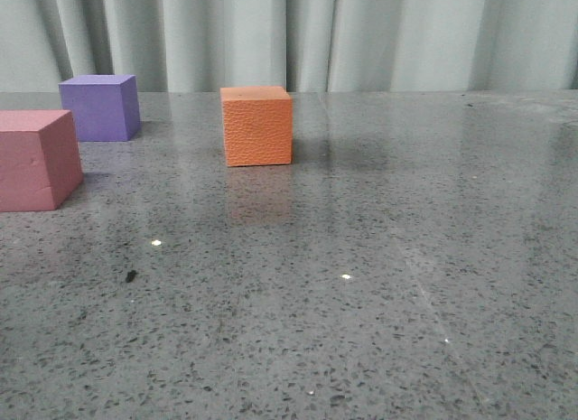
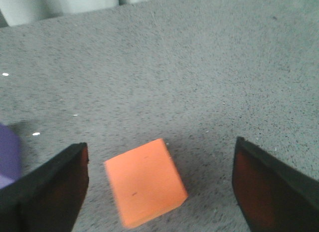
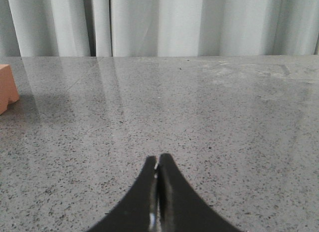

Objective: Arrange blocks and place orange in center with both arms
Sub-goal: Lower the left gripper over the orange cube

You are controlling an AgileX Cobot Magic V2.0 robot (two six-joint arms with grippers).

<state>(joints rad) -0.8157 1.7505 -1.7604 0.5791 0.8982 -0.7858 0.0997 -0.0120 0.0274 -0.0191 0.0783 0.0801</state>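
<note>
Taking the orange cube as the landmark, the front view shows a grey speckled table running bare from the near edge up to it. The pink-red cube sits nearest the camera, to the left of the orange cube and well apart from it, partly cut off by the frame's left edge. The orange cube stands flat on the table near the middle, one pebbled face turned almost squarely to the camera. Being a cube, it has no long axis to speak of. The purple cube lies slightly farther back and to the left of the orange cube, apart from it and just behind the pink-red cube. A pale pleated curtain hangs beyond the table.

In the left wrist view, the left gripper hovers over the orange cube, its fingers spread wide on either side without touching it; the cube sits skewed between them.

In the right wrist view, the right gripper has its fingertips pressed together, holding nothing, with the orange cube's corner far off to one side.
</note>
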